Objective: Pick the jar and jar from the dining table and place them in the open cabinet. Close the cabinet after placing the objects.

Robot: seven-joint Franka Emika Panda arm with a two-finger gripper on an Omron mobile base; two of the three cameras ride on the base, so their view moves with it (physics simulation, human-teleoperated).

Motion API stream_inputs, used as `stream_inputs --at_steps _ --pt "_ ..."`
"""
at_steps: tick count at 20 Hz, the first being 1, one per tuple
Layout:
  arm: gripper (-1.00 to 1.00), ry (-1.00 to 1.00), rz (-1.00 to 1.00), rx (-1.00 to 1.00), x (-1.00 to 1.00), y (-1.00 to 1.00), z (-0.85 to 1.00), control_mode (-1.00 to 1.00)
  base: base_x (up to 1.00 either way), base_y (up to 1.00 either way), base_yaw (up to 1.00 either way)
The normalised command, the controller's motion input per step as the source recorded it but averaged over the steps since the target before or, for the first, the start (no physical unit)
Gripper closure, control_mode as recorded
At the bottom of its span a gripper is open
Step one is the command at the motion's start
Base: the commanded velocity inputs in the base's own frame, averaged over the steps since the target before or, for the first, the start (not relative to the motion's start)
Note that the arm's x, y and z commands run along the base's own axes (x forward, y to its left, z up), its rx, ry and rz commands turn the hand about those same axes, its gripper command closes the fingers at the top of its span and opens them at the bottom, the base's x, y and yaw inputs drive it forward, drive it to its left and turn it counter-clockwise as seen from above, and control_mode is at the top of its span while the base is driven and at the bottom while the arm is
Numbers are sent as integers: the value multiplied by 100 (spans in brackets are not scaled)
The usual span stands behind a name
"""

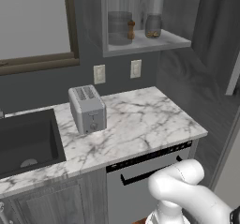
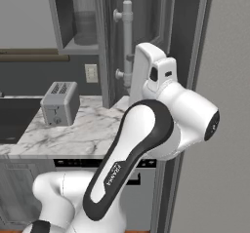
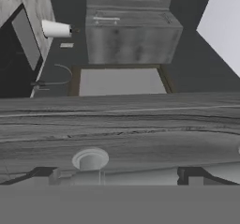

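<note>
Two jars [image 1: 153,26] and a pepper mill [image 1: 131,30] inside the open cabinet [image 1: 145,44].

The cabinet [image 1: 140,40] top is cut off by the frame, and the handle's [image 2: 127,42] lower end is in view just left of the gripper.

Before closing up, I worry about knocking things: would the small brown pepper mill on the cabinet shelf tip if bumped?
Likely yes: the pepper mill stands upright, tall and narrow. It looks rigid, and its round body would probably roll along the shelf toward the jar beside it.
</note>
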Motion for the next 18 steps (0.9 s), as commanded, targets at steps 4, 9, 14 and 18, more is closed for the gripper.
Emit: stream_inputs --at_steps 4,9,14,18 --pt "-100 2 10 0 55 1 -6 -100 0 0 0" --pt "-100 2 1 0 40 39 0 -100 0 0 0" --pt "-100 4 0 0 56 64 0 -100 0 0 0" --pt "-100 0 -5 0 57 75 0 -100 0 0 0"
